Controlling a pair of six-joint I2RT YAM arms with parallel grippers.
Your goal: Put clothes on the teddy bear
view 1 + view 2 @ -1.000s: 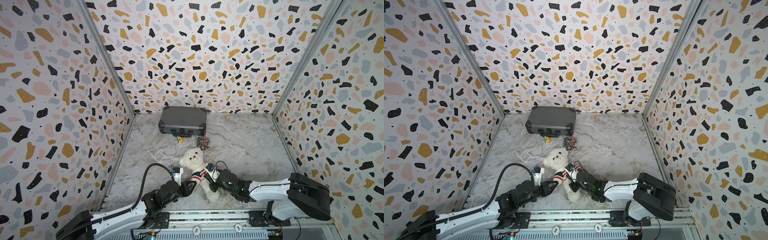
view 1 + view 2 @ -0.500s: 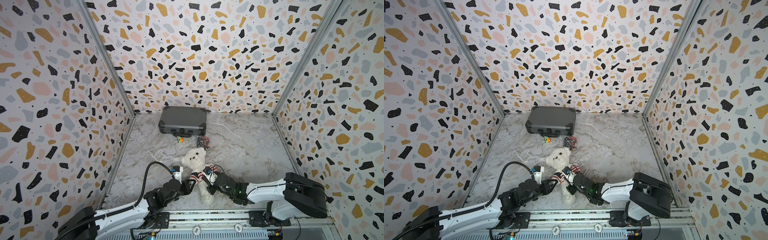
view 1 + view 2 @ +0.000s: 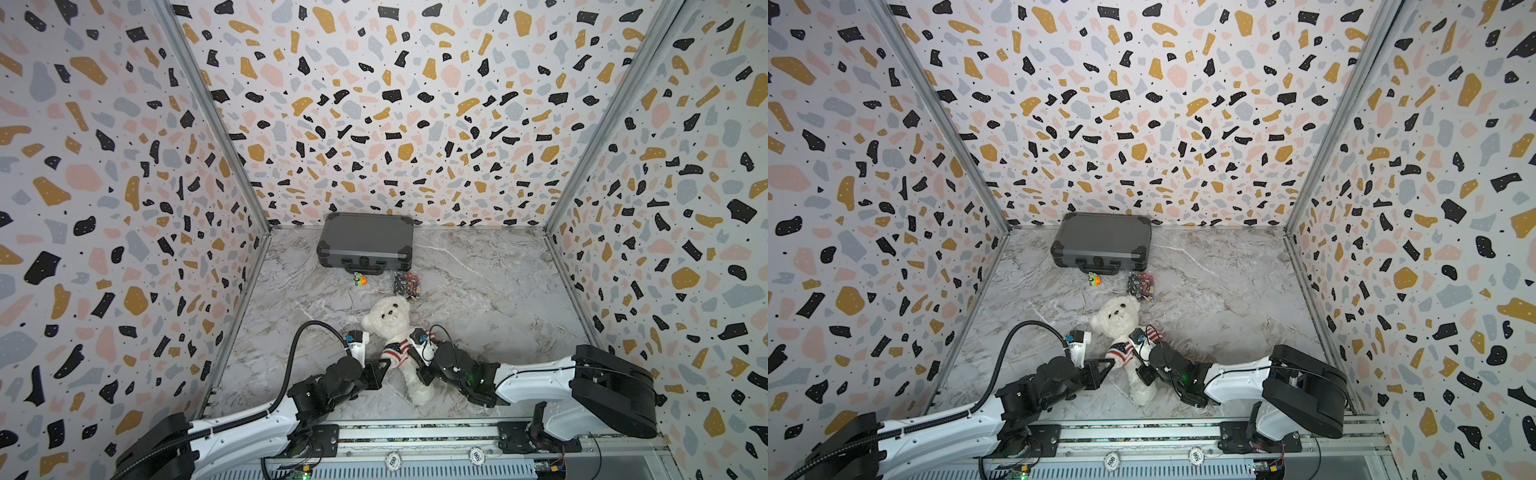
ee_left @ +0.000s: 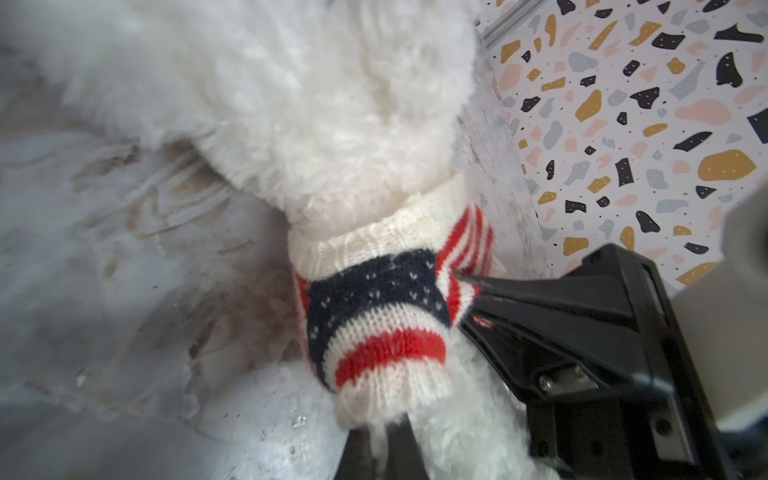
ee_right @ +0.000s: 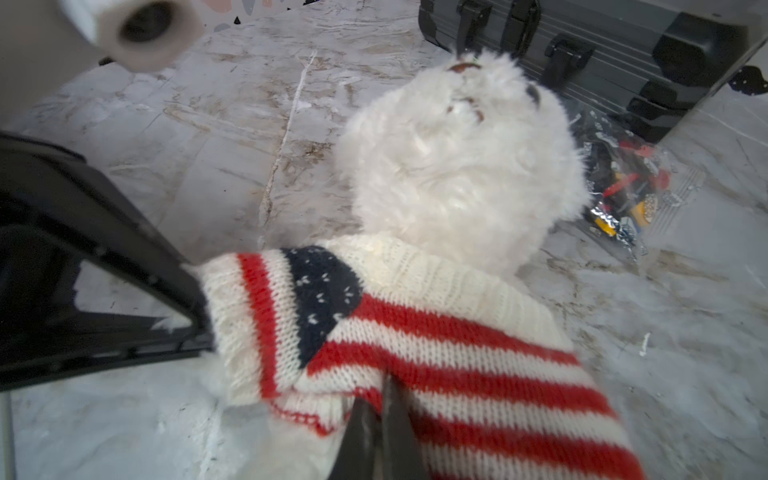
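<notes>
The white teddy bear (image 3: 390, 316) (image 3: 1118, 312) lies on its back on the marble floor, head toward the grey case. A knitted sweater (image 3: 395, 350) (image 5: 457, 332) with red and white stripes and a navy starred patch is bunched round its chest and one arm. My left gripper (image 4: 380, 436) (image 3: 387, 363) is shut on the white cuff of the sleeve (image 4: 382, 361). My right gripper (image 5: 384, 395) (image 3: 413, 354) is shut on the sweater's lower hem at the bear's other side. Both grippers flank the bear's torso, and its legs (image 3: 417, 390) point toward the front rail.
A closed grey case (image 3: 365, 243) stands at the back wall. In front of it lie a small orange and green toy (image 3: 359, 279) and a clear bag of small parts (image 3: 408, 284), the bag close to the bear's head. Terrazzo walls enclose three sides.
My left gripper's jaws have closed on the sleeve cuff. The right arm has shifted a little to the left, still holding the sweater.
</notes>
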